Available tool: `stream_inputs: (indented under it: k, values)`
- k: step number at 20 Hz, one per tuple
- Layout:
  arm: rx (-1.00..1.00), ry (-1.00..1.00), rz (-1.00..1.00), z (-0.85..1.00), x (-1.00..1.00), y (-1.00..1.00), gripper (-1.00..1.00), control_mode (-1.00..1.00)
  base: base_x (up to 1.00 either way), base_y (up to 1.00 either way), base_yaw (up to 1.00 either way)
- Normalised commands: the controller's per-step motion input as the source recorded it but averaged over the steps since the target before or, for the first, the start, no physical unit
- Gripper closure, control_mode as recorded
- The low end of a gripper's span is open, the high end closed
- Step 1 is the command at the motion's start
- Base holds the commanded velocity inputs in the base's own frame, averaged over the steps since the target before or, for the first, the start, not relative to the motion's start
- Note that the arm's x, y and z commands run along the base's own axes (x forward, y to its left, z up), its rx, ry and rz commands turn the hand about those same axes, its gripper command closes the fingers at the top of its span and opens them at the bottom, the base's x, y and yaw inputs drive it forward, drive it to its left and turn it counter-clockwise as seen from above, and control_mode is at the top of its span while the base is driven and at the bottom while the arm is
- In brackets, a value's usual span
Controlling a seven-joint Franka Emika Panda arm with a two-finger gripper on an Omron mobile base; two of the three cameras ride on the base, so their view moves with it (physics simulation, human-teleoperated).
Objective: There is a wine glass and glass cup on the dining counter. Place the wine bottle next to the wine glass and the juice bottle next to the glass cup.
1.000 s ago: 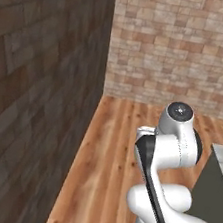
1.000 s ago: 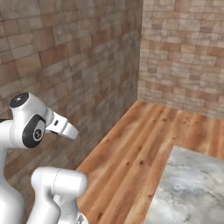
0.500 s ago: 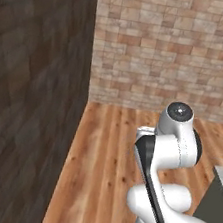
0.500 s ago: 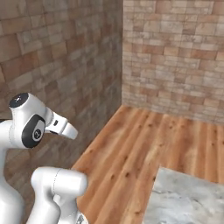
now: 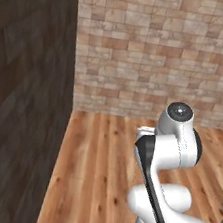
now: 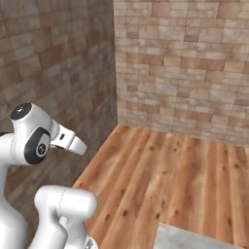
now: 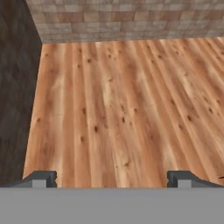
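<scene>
In the hand view my gripper (image 7: 113,178) looks down at bare wooden floor (image 7: 118,100). Its two dark fingertips (image 7: 41,177) stand far apart with nothing between them, so it is open. The white arm (image 5: 174,143) is folded upright over the base, and in the right base view the arm (image 6: 34,141) stands at the lower left. The wine glass, the glass cup, the wine bottle and the juice bottle are out of view. I cannot tell whether the dining counter is in view.
A dark wall (image 5: 22,110) stands close on the left and meets a light brick wall (image 5: 162,55) ahead. Plank floor (image 6: 160,180) runs to both. A corner of a grey-veined marble slab (image 6: 194,240) pokes in at the bottom right.
The whole picture has slid left in both base views, so the base has turned. The marble slab has dropped toward the bottom edge. The arm and the open gripper hold the same pose.
</scene>
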Motion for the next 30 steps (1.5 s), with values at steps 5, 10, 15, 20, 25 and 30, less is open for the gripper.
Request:
stream_inputs:
  k: [5,10,15,20,25,30]
  values:
    - [0.00,0.00,0.00,0.00,0.00,0.00,-1.00,1.00,0.77,0.00,-0.20]
    - [0.00,0.00,0.00,0.00,0.00,0.00,-1.00,1.00,0.74,0.00,-0.24]
    - [0.00,0.00,0.00,0.00,0.00,0.00,-1.00,1.00,0.60,0.00,-0.39]
    - [0.00,0.00,0.00,0.00,0.00,0.00,-1.00,1.00,0.45,0.00,-0.54]
    - [0.00,0.00,0.00,0.00,0.00,0.00,-1.00,1.00,0.42,0.00,-0.57]
    - [0.00,0.00,0.00,0.00,0.00,0.00,-1.00,1.00,0.44,0.00,-0.55]
